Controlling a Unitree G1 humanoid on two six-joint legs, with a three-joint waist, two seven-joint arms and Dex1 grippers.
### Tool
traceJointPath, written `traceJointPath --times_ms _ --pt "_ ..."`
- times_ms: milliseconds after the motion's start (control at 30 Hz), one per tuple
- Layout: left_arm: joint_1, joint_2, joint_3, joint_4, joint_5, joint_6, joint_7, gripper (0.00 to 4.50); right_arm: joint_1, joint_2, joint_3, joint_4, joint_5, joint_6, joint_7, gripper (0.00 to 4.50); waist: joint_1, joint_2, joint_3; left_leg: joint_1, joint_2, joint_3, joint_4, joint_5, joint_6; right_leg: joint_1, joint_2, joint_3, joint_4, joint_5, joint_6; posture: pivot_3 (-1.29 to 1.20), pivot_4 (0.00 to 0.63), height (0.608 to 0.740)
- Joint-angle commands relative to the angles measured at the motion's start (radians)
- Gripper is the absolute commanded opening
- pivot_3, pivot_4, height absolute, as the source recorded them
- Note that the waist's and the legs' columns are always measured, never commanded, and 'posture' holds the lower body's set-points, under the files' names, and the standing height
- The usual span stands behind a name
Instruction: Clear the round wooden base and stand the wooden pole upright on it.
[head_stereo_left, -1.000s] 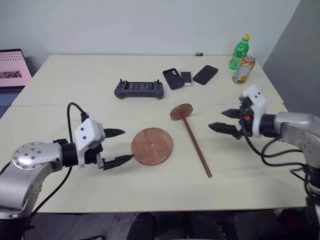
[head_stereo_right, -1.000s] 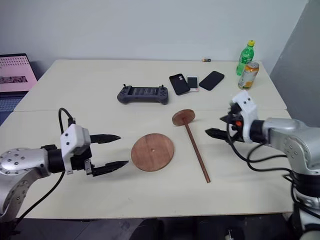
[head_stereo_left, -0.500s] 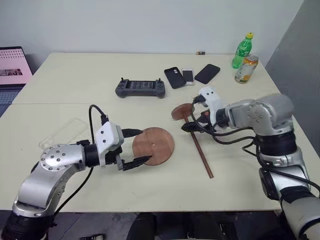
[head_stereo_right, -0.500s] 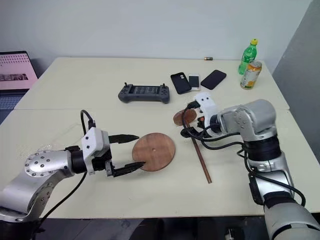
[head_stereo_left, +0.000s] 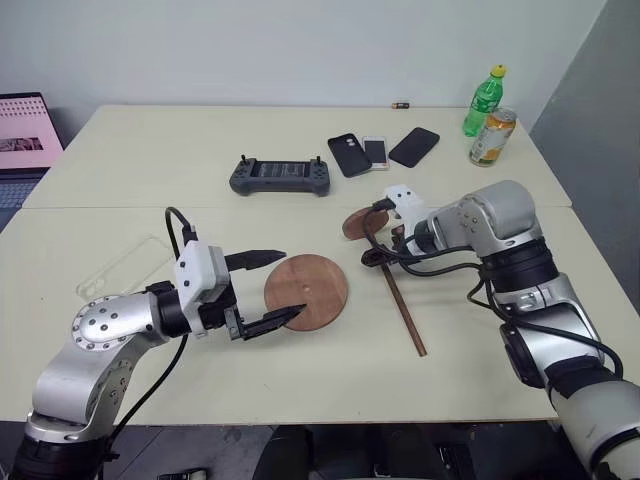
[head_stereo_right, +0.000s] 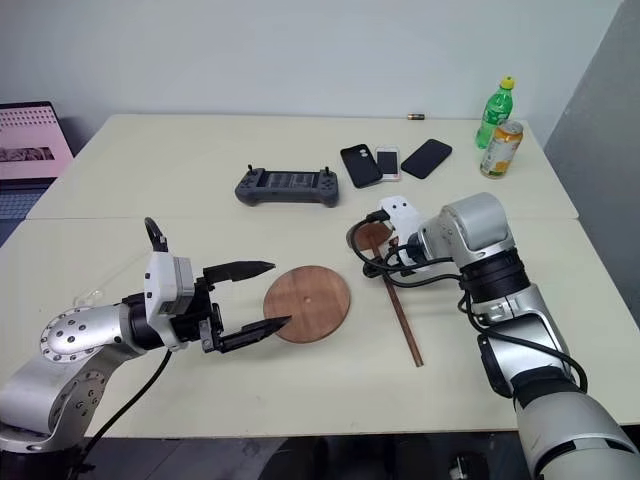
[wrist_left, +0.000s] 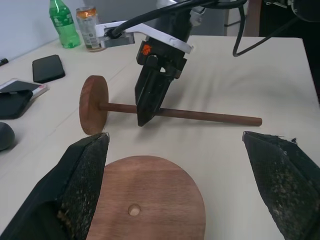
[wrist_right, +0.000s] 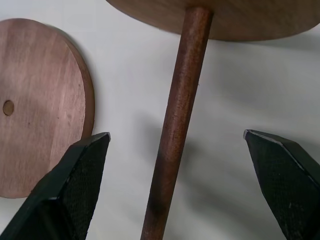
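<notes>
Two pincers released over one cream counter (head_stereo_left: 120, 170), with one base, one pole and seven small things.

The flat reddish-brown round wooden base (head_stereo_left: 307, 292) lies in the middle of the counter, with nothing on it; the left pincer (head_stereo_left: 268, 288) is released, its two black fingers standing at the base's left edge, one above and one at the rim. The thin reddish-brown wooden pole (head_stereo_left: 402, 307) lies flat just right of the base, its fixed disc at the far end; the right pincer (wrist_right: 175, 145) is released, its two fingers standing on both sides of the rod near the disc, not closed on it. Farther back lie one dark grey game controller (head_stereo_left: 279, 177), three phones (head_stereo_left: 378, 151), one green plastic bottle (head_stereo_left: 482, 102), one drink can (head_stereo_left: 488, 138) and one small battery (head_stereo_left: 400, 103).
</notes>
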Motion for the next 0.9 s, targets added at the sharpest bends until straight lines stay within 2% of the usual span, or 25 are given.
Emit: traceJointPath --times_ms 33,67,100,200,267,333,367,633,900 --pt "0.006 0.011 0.026 -0.014 0.002 -0.033 -0.007 4.50 -0.039 0.015 -0.005 0.041 -0.012 0.000 0.021 4.14 0.000 0.000 0.000 0.000 0.000 0.000 0.000 0.000 0.000 0.000 0.000 0.000 0.000 0.000 0.000 0.00 0.150 0.740" --pt "0.006 0.012 0.025 -0.013 0.003 -0.035 -0.007 4.50 -0.043 0.018 -0.005 0.055 -0.015 0.001 0.023 4.00 0.000 0.000 0.000 0.000 0.000 0.000 0.000 0.000 0.000 0.000 0.000 0.000 0.000 0.000 0.000 0.00 0.150 0.740" --pt "0.007 0.013 0.023 -0.013 0.005 -0.037 -0.006 4.50 -0.046 0.020 -0.004 0.066 -0.018 0.001 0.026 3.65 0.000 0.000 0.000 0.000 0.000 0.000 0.000 0.000 0.000 0.000 0.000 0.000 0.000 0.000 0.000 0.00 0.150 0.740" --pt "0.007 0.018 0.016 -0.010 0.018 -0.044 -0.006 4.50 -0.053 0.025 -0.003 0.100 -0.026 -0.005 0.036 3.15 -0.001 0.000 0.000 0.000 0.000 0.000 0.000 0.000 0.000 0.000 0.000 0.000 0.000 0.000 0.000 0.00 0.150 0.740" --pt "0.011 0.019 0.013 -0.011 0.023 -0.047 -0.008 4.50 -0.054 0.028 -0.003 0.111 -0.030 -0.002 0.040 2.56 -0.001 0.000 0.000 0.000 0.000 0.000 0.000 0.000 0.000 0.000 0.000 0.000 0.000 0.000 0.000 0.00 0.150 0.740" --pt "0.015 0.021 0.014 -0.012 0.028 -0.049 -0.009 4.50 -0.058 0.033 -0.002 0.123 -0.032 -0.003 0.046 2.32 -0.001 0.000 0.000 0.000 0.000 0.000 0.000 0.000 0.000 0.000 0.000 0.000 0.000 0.000 0.000 0.00 0.150 0.740" --pt "0.017 0.023 0.016 -0.013 0.028 -0.048 -0.010 4.50 -0.061 0.037 -0.007 0.130 -0.034 -0.001 0.048 2.00 -0.001 0.000 0.000 0.000 0.000 0.000 0.000 0.000 0.000 0.000 0.000 0.000 0.000 0.000 0.000 0.00 0.150 0.740" --pt "0.029 0.037 0.025 -0.010 0.028 -0.053 -0.018 4.50 -0.082 0.060 -0.054 0.152 -0.035 0.030 0.048 0.29 -0.004 0.000 0.000 0.000 0.000 0.000 0.000 0.000 0.000 0.000 0.000 0.000 0.000 0.000 0.000 0.00 0.150 0.740" --pt "0.017 0.070 0.048 0.013 0.014 -0.033 -0.032 4.50 -0.115 0.063 -0.185 0.074 -0.011 0.106 0.033 0.27 -0.006 0.000 0.000 -0.001 0.000 0.000 0.000 0.000 0.000 -0.001 0.000 0.000 0.000 0.000 0.000 0.00 0.150 0.740"
